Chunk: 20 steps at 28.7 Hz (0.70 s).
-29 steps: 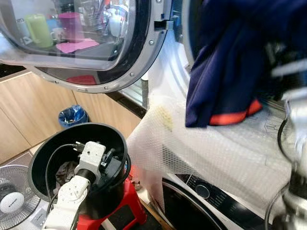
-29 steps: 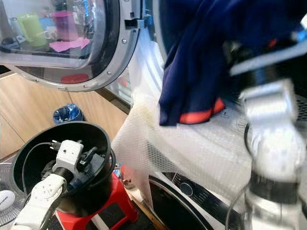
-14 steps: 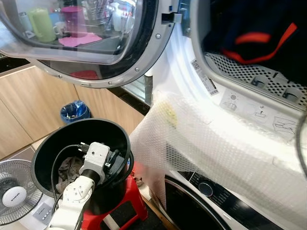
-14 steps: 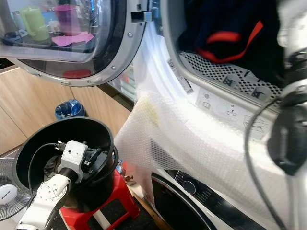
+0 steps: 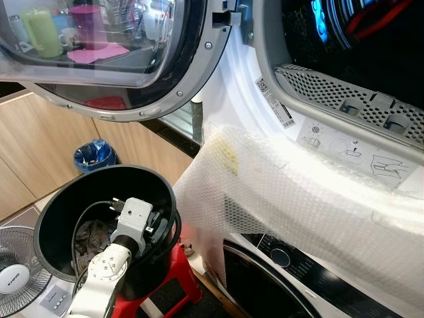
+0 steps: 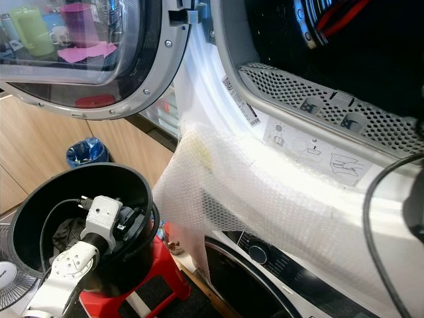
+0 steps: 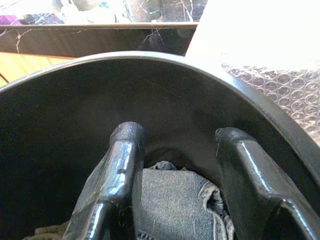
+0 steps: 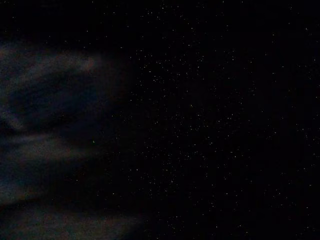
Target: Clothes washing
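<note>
Denim garment (image 7: 175, 197) lies at the bottom of the black bucket (image 5: 66, 199), between the spread fingers of the left gripper (image 7: 177, 150), not yet clamped. Fabric appears soft, fairly heavy; pinch a bunched fold. Right gripper state: cannot tell.

Right wrist view almost black; the drum (image 5: 371, 40) interior stays dark.

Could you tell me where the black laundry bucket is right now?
The black bucket stands on a red stool at the robot's lower left, beside the bubble-wrapped washer front, with the left gripper reaching into it.
</note>
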Motion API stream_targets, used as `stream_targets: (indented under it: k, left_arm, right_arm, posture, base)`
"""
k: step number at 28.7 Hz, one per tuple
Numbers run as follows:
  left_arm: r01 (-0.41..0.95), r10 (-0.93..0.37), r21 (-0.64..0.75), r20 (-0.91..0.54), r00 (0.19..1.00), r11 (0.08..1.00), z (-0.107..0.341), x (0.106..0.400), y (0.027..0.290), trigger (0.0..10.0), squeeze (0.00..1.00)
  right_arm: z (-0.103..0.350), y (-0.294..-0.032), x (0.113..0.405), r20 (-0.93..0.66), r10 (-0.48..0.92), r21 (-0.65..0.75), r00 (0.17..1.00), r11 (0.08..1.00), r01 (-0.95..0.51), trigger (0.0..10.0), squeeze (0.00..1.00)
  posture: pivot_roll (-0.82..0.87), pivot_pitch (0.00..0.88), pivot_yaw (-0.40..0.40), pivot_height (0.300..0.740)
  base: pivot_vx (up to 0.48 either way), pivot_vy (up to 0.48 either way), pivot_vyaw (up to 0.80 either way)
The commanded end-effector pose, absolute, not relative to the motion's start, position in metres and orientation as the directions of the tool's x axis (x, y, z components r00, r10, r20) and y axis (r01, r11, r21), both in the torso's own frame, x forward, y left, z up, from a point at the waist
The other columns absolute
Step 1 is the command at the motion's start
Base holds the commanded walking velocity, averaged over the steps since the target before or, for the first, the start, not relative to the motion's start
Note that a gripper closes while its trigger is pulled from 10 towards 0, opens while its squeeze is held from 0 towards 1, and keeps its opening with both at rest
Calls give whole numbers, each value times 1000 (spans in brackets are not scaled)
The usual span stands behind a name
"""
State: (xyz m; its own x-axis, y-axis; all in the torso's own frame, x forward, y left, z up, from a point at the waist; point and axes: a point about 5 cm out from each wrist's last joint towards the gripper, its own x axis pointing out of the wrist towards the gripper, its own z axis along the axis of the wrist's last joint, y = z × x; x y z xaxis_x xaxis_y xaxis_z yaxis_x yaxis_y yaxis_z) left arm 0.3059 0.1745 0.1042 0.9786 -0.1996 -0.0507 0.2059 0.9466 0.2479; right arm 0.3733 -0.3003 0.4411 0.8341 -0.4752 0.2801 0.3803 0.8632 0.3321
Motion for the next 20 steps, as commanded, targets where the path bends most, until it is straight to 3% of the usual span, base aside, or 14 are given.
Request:
stream_targets:
  k: [1, 3, 6, 8, 11, 13, 15, 18, 20]
  left_arm:
    - [249, -233, 246, -94, 968, 937, 97, 303, 168, 10000, 0]
    - [253, -237, 243, -92, 967, 936, 99, 304, 168, 10000, 0]
    - [252, -237, 233, -90, 967, 939, 100, 305, 167, 10000, 0]
    - [253, -241, 233, -79, 967, 939, 103, 306, 167, 10000, 0]
    - [230, -220, 211, -69, 973, 950, 106, 308, 168, 10000, 0]
    - [233, -221, 212, -78, 972, 949, 104, 308, 169, 10000, 0]
    - [254, -238, 209, -96, 966, 944, 102, 307, 166, 10000, 0]
    - [279, -262, 213, -107, 959, 936, 100, 306, 162, 10000, 0]
    - [294, -276, 215, -110, 955, 931, 100, 305, 160, 10000, 0]
  right_arm:
    - [431, -300, 377, 234, -460, 297, 857, 873, 387, 10000, 1000]
    - [442, -283, 381, 291, -334, 217, 897, 936, 278, 10000, 1000]
    - [452, -277, 379, 335, -297, 153, 894, 954, 259, 10000, 1000]
    - [476, -277, 369, 451, -306, 133, 838, 952, 276, 10000, 1000]
    - [496, -290, 352, 539, -408, 246, 737, 913, 326, 10000, 1000]
    - [464, -294, 367, 387, -426, 136, 818, 904, 406, 10000, 1000]
    - [429, -287, 384, 229, -351, 186, 908, 931, 313, 10000, 1000]
    - [428, -290, 383, 261, -372, 189, 891, 925, 331, 10000, 1000]
    - [445, -298, 373, 348, -424, 272, 836, 899, 343, 10000, 1000]
  posture:
    - [146, 109, -9, 740]
    - [144, 108, -8, 740]
    - [144, 108, -8, 740]
    - [150, 111, -4, 740]
    - [152, 110, -7, 740]
    - [141, 108, -6, 740]
    - [140, 106, -6, 740]
    - [141, 108, -7, 740]
    - [148, 109, -3, 740]
  base:
    - [0, 0, 0]
    - [0, 0, 0]
    - [0, 0, 0]
    - [0, 0, 0]
    - [0, 0, 0]
    - [0, 0, 0]
    - [0, 0, 0]
    - [0, 0, 0]
    - [0, 0, 0]
